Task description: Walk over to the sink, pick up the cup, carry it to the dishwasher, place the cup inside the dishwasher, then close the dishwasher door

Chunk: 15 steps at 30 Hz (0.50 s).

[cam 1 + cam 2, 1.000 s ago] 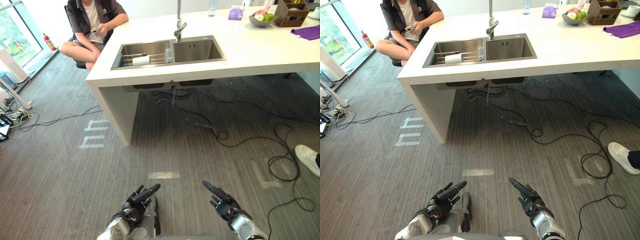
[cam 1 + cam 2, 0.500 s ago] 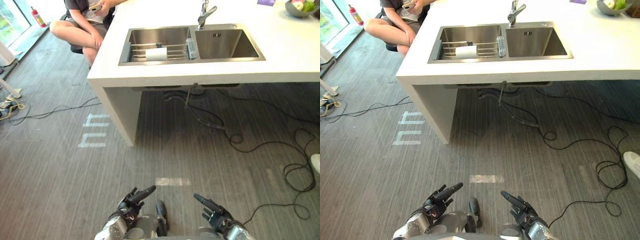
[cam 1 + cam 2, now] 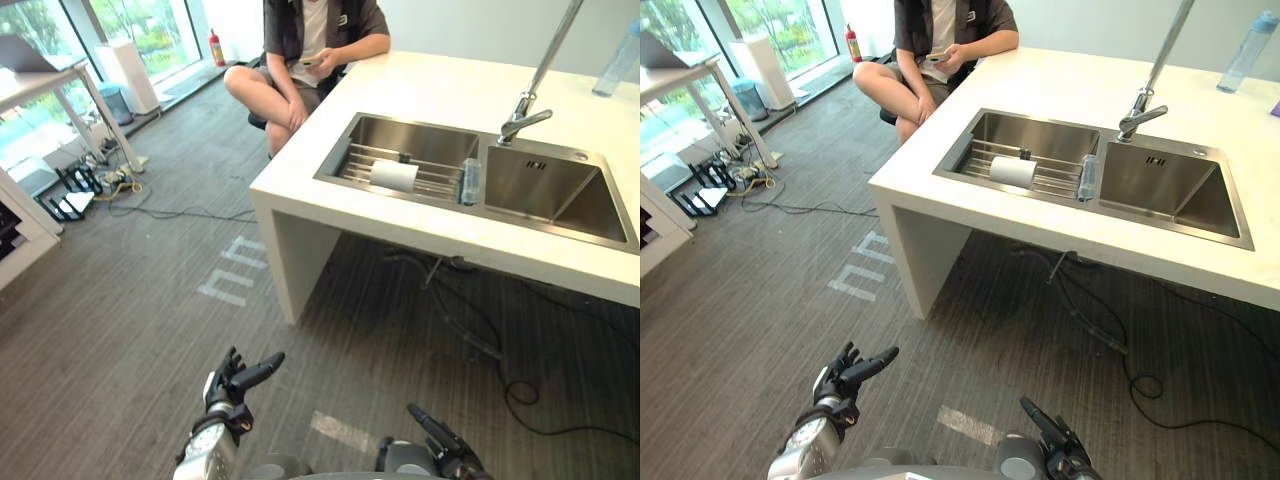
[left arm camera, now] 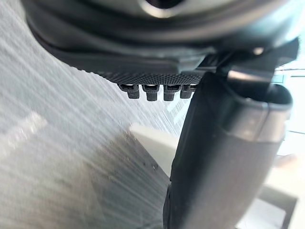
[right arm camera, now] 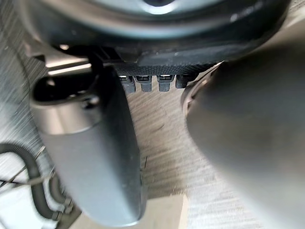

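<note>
A white cup point(image 3: 395, 176) lies on its side on a wire rack in the left basin of the steel double sink point(image 3: 545, 190). The sink is set in a white counter point(image 3: 430, 85) ahead and to my right. Low over the grey floor, my left hand point(image 3: 230, 386) is open with straight fingers and holds nothing. My right hand point(image 3: 440, 452) is also open and empty, well short of the counter. In the wrist views the left hand point(image 4: 224, 157) and the right hand point(image 5: 90, 157) show straight fingers with floor and parts of the white counter past them.
A person point(image 3: 305, 45) sits at the counter's far left end. The wire rack's clear plastic end piece sits at the divider between the basins, by the tap point(image 3: 525, 100). Black cables point(image 3: 470, 330) trail on the floor under the counter. A desk point(image 3: 45, 85) stands at the left.
The whole picture has shifted: the camera has moved and turned, so the counter's corner and sink now lie to the upper right. Both hands stay low, open and empty.
</note>
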Motion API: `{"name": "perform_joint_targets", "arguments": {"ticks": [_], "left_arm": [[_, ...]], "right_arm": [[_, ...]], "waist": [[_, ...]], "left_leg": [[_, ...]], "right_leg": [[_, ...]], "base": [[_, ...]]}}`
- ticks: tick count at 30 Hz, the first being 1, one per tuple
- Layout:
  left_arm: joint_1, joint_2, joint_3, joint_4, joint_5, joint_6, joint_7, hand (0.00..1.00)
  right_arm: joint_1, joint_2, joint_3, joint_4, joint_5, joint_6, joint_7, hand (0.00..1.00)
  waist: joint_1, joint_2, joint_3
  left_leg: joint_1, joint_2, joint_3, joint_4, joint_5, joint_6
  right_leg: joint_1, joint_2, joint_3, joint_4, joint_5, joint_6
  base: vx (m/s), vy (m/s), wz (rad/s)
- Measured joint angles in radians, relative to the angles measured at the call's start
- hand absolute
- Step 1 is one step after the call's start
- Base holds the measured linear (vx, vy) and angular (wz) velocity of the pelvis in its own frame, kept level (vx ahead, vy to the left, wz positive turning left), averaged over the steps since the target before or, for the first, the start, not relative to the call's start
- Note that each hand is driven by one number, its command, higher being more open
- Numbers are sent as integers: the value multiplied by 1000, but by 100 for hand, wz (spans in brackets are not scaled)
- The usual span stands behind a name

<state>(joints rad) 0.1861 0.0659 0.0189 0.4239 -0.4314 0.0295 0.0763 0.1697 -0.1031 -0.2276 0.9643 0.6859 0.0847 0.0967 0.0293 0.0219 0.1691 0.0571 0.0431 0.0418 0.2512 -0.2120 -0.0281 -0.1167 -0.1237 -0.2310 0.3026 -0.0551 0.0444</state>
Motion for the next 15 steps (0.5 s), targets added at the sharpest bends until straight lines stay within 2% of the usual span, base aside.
{"name": "perform_joint_targets", "arguments": {"ticks": [3, 5, 7, 9, 10, 11, 12, 13, 15], "left_arm": [[-34, -13, -29, 3, 19, -14, -5, 100], [-47, -17, -29, 11, 16, -15, -1, 100], [-46, -17, -25, 14, 2, -19, 14, 100], [-35, -33, -23, 13, -3, -44, 26, 100], [-29, -44, -17, 9, -3, -62, 29, 100], [-19, -46, -16, 10, -3, -72, 29, 100], [-8, -45, -17, 11, -1, -80, 25, 100], [-4, -45, -17, 10, -1, -81, 22, 100], [8, -43, -17, -2, -2, -90, 21, 100]], "right_arm": [[5, 14, -10, 15, 2, 32, 3, 100], [3, 16, -24, 25, 12, 57, 6, 100], [8, 18, -32, 31, 46, 79, 9, 100], [37, 7, -32, 26, 51, 86, 21, 100], [44, 3, -32, 27, 58, 98, 21, 100], [48, -1, -33, 33, 58, 108, 19, 100], [42, -4, -43, 41, 57, 121, 16, 100], [39, -8, -49, 46, 57, 124, 15, 100], [36, -22, -59, 49, 56, 150, 15, 100]], "waist": [[-8, -1, -8], [-15, -2, -10], [-15, -7, -10], [-23, 4, -4], [-20, 10, 2], [-15, 1, 10], [-16, 5, 18], [-16, 6, 21], [-1, 7, 26]], "left_leg": [[27, 53, 5, -58, 12, -31], [45, 74, 33, -71, 13, -45], [25, 79, 75, 24, 13, -48], [-79, 116, 119, 324, 25, -59], [-165, 166, 157, 536, 91, -68], [-193, 180, 187, 577, 51, -64], [-202, 177, 210, 501, 12, -60], [-207, 171, 219, 440, 9, -59], [-221, 134, 216, 188, 42, -64]], "right_leg": [[27, 61, -12, -68, 7, -26], [32, 83, -4, -79, -4, -37], [41, 82, 9, -71, -31, -39], [94, 74, 1, -61, -74, -47], [135, 77, -3, -61, -88, -58], [168, 72, 1, -64, -96, -60], [204, 61, 5, -77, -98, -56], [216, 55, 9, -85, -97, -54], [229, 32, 44, -102, -100, -48]], "base": [[195, -179, -12], [208, -109, -22], [135, -66, -24], [130, -57, 12], [224, -40, 19], [253, -7, 6], [210, -3, -8], [193, 48, -15], [188, 122, -48]]}}
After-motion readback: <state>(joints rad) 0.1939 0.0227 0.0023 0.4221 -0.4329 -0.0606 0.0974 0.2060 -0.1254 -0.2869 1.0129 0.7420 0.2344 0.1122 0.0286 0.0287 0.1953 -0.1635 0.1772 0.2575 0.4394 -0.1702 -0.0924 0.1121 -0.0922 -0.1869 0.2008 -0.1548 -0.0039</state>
